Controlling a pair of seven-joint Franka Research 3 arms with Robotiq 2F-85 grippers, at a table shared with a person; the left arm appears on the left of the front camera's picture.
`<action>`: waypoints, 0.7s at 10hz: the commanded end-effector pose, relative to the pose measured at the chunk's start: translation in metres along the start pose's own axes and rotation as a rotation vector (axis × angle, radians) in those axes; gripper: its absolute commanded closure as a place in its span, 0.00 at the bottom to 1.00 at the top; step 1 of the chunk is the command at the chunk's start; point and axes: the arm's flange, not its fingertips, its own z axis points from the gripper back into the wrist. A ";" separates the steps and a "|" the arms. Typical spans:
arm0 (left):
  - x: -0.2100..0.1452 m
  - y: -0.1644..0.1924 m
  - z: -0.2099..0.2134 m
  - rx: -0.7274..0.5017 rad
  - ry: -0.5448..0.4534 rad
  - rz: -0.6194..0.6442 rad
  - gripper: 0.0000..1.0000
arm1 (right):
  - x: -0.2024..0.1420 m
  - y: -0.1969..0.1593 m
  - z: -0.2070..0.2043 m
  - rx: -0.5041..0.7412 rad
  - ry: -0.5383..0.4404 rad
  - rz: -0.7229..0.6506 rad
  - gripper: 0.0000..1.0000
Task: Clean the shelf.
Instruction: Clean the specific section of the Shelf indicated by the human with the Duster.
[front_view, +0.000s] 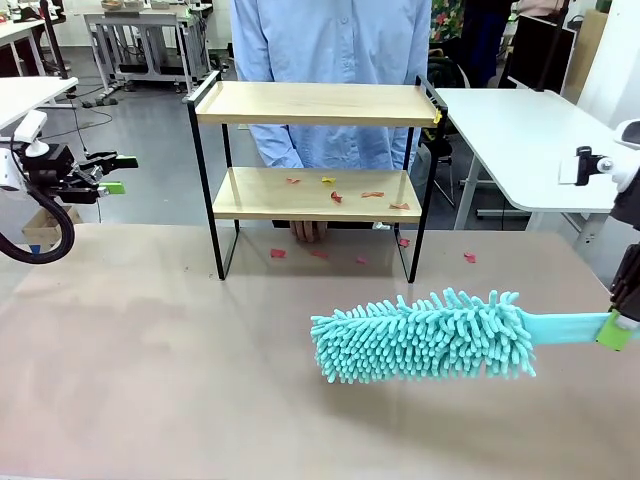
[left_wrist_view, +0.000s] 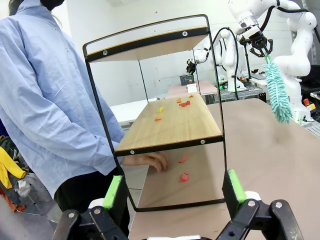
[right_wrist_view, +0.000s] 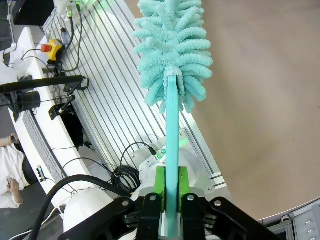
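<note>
My right pincer (right_wrist_view: 171, 181) clamps the teal duster (front_view: 425, 335); my left pincer (left_wrist_view: 174, 190) gapes empty before the shelf (front_view: 310, 103) bearing scraps (front_view: 336, 197), perhaps paper.

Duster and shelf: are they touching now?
Apart. The front view shows the teal duster, clamped in the right gripper, well in front of the shelf, with a stretch of table between them.

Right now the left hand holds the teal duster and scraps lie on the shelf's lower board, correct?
No. The right hand holds the teal duster, per the right wrist view; the left hand is open. As you said, scraps lie on the shelf's lower board.
</note>
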 end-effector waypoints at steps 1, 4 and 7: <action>0.003 0.000 -0.001 0.000 0.003 -0.011 0.00 | 0.000 0.000 0.000 0.000 0.000 0.000 0.87; 0.003 0.000 -0.001 0.000 0.003 -0.011 0.00 | 0.093 0.032 -0.015 0.026 -0.252 -0.295 0.87; 0.003 0.000 -0.001 0.000 0.003 -0.011 0.00 | 0.150 0.066 -0.041 0.044 -0.342 -0.443 0.87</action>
